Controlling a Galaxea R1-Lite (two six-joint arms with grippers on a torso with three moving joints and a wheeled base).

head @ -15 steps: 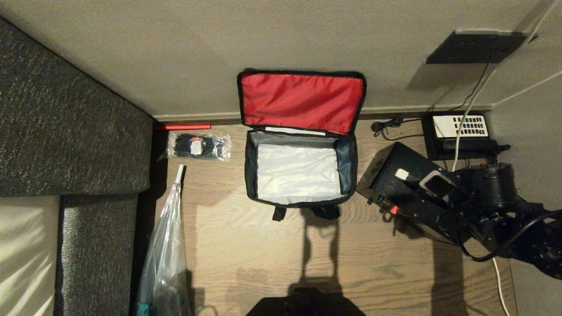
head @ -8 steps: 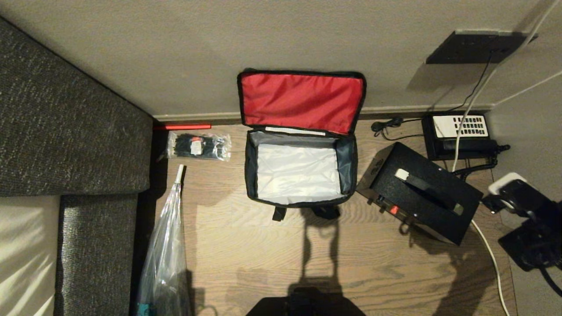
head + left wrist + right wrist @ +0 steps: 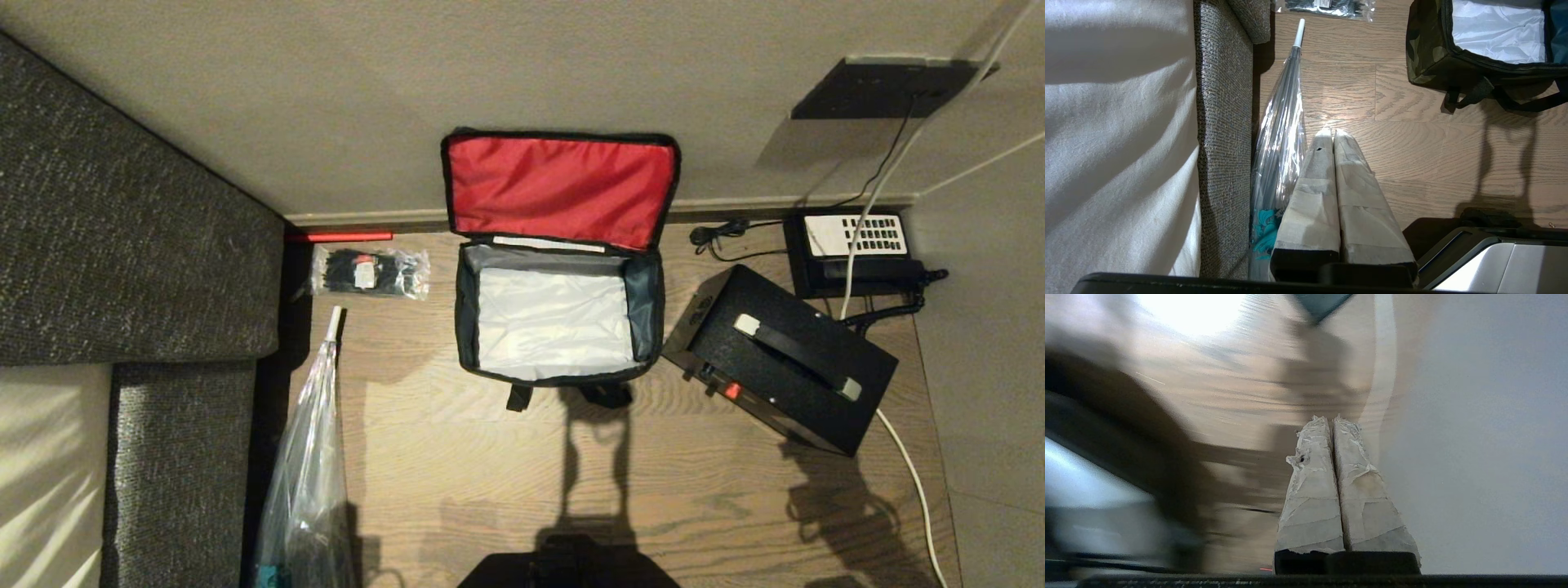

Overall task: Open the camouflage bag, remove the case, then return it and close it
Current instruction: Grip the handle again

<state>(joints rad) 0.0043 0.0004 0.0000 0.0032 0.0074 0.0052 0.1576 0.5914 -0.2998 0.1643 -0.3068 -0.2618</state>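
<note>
With the case (image 3: pixel 780 359) lying on the floor just right of the open camouflage bag (image 3: pixel 559 318), I would bring the empty, closed right gripper (image 3: pixel 1333 422) back squarely over its handle, while the left gripper (image 3: pixel 1333 132) rests closed.

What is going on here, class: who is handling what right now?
Nothing is being handled right now. The boxy camouflage fabric bag stands open on the wooden floor, red-lined lid up, its pale interior empty. The flat black hard case lies on the floor beside it, outside. The right end effector is shut and empty, away from the case; the left end effector is parked, shut.
</note>
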